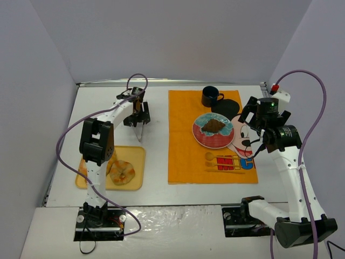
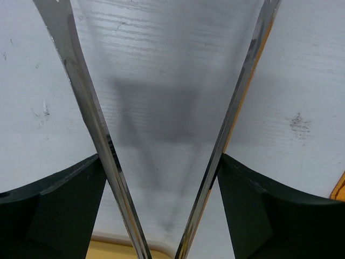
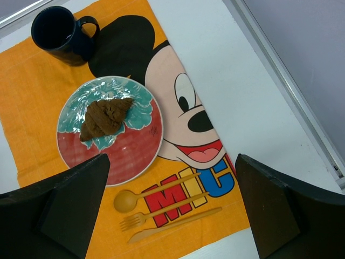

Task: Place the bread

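The bread [image 1: 214, 125], a small dark brown wedge, lies on the red and teal plate [image 1: 207, 139] on the orange placemat; it also shows in the right wrist view [image 3: 106, 117] on the plate [image 3: 132, 154]. My right gripper [image 1: 256, 122] is open and empty, above the placemat's right part, right of the plate [image 3: 172, 208]. My left gripper [image 1: 138, 114] is over the white table left of the placemat, shut on metal tongs [image 1: 140, 132]. In the left wrist view the tongs' arms [image 2: 94, 124] spread in a V with nothing between them.
A yellow tray [image 1: 138, 154] at the near left holds a golden pastry [image 1: 122, 172], partly behind the left arm. A dark mug [image 1: 211, 96] stands at the placemat's [image 1: 183, 151] far end. A yellow spoon, fork and knife [image 3: 161, 208] lie on the mat near the plate.
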Available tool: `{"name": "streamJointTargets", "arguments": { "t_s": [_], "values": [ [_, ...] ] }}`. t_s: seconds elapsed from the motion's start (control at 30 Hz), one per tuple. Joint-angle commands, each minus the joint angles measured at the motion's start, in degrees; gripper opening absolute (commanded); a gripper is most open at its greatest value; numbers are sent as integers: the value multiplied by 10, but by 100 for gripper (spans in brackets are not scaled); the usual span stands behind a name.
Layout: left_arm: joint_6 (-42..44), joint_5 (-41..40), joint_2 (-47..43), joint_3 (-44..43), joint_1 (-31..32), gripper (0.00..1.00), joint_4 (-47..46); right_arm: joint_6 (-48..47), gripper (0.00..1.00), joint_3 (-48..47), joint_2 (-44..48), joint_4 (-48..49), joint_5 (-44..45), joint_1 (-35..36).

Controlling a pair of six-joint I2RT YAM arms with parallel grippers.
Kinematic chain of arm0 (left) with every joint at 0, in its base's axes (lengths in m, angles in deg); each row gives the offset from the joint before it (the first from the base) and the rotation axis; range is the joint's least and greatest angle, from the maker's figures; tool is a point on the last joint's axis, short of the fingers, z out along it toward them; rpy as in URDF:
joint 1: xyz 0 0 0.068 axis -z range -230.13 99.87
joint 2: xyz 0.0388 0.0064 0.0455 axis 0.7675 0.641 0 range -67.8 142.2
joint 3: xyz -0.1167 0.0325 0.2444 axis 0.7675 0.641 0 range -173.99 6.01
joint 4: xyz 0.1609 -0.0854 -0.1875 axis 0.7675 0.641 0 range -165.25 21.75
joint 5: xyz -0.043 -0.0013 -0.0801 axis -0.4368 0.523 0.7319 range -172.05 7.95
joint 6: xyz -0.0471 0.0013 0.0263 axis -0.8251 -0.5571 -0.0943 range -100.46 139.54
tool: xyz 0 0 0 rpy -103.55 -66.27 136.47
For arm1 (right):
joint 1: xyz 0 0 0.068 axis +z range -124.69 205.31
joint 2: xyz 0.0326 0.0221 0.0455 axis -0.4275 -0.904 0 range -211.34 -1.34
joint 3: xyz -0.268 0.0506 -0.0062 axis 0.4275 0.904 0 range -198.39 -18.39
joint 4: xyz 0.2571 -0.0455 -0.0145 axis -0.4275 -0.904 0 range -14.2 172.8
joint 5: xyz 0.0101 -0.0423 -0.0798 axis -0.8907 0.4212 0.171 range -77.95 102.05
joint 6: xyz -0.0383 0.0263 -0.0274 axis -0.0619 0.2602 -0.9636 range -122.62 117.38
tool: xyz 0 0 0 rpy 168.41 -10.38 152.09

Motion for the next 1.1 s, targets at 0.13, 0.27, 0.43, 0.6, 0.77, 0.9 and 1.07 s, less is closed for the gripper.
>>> {"name": "streamJointTargets", "arguments": {
  "t_s": [0.13,0.27,0.43,0.6,0.77,0.9,1.07],
  "values": [
    [-12,4,-16,5,-4,83,-22,-9,100,2,-2,16,-13,-4],
    [-10,6,-14,6,-4,85,-23,-11,100,2,-1,16,-16,-4],
    [-8,5,-22,-1,-4,86,-22,-14,100,-1,-1,16,-19,-4],
    [4,-21,-69,-10,-2,87,-22,-16,100,-5,-1,16,-18,-3],
    [24,-44,-103,-60,-1,88,19,-17,100,-6,-4,18,-17,-3],
    [35,-55,-131,-93,-1,89,51,-19,100,-11,-5,18,-18,-2],
    [20,-88,-200,-66,15,89,94,-21,100,-16,-5,21,-32,0]
  ]
}}
